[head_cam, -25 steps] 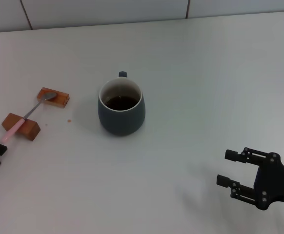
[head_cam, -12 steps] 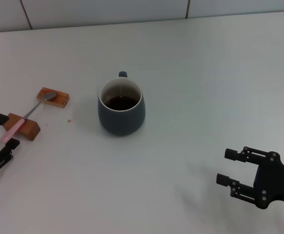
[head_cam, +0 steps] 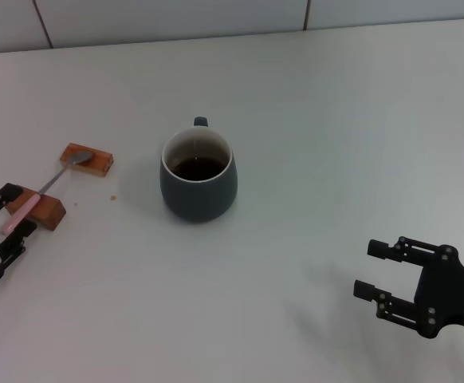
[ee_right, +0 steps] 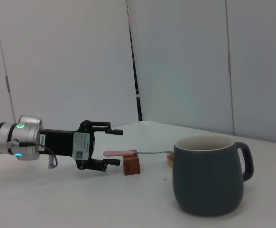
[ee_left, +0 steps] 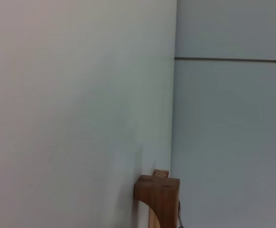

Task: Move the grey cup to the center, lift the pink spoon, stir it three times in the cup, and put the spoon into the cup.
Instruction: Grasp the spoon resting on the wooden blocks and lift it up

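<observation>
The grey cup (head_cam: 198,177) stands upright near the table's middle with dark liquid inside; it also shows in the right wrist view (ee_right: 207,176). To its left the pink spoon (head_cam: 23,209) lies across two wooden blocks, its silver bowl on the far block. My left gripper (head_cam: 13,212) is open at table level, and its fingers straddle the tip of the pink handle without closing. In the right wrist view the left gripper (ee_right: 112,147) shows the spoon handle (ee_right: 120,153) between its spread fingers. My right gripper (head_cam: 366,270) rests open at the front right, far from the cup.
The near wooden block (head_cam: 47,212) carries the spoon's handle and the far block (head_cam: 88,159) carries its bowl. One block (ee_left: 159,195) shows close up in the left wrist view. A tiled wall (head_cam: 176,16) runs behind the white table (head_cam: 320,144).
My left gripper has come in from the left edge toward the spoon and now has its open fingers around the handle's tip. The right arm, cup and spoon have not moved.
</observation>
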Available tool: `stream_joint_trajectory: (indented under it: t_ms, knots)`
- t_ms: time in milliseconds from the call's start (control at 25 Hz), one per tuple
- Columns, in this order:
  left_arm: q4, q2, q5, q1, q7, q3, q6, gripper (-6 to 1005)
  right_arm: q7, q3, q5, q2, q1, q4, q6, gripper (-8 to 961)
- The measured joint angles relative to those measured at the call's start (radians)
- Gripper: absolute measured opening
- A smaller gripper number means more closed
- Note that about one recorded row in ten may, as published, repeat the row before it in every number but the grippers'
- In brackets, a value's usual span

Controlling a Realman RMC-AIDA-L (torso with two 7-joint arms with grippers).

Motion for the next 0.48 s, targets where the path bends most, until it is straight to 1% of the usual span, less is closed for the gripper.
stream_joint_trajectory:
  t_ms: [40,280,480]
  knots:
    - [0.000,0.000,0.000,-0.003,-0.002,0.004,-0.004,788,0.000,0.003,0.000,0.000,0.000,0.000,0.000,623]
    - [-0.001,0.003,0.000,-0.009,-0.003,0.010,-0.021,575,0.000,0.005,0.000,0.000,0.001,0.000,0.001,623]
    - [-0.001,0.002,0.000,-0.011,-0.004,0.013,-0.031,557,0.000,0.006,0.000,0.000,0.005,0.000,0.001,622]
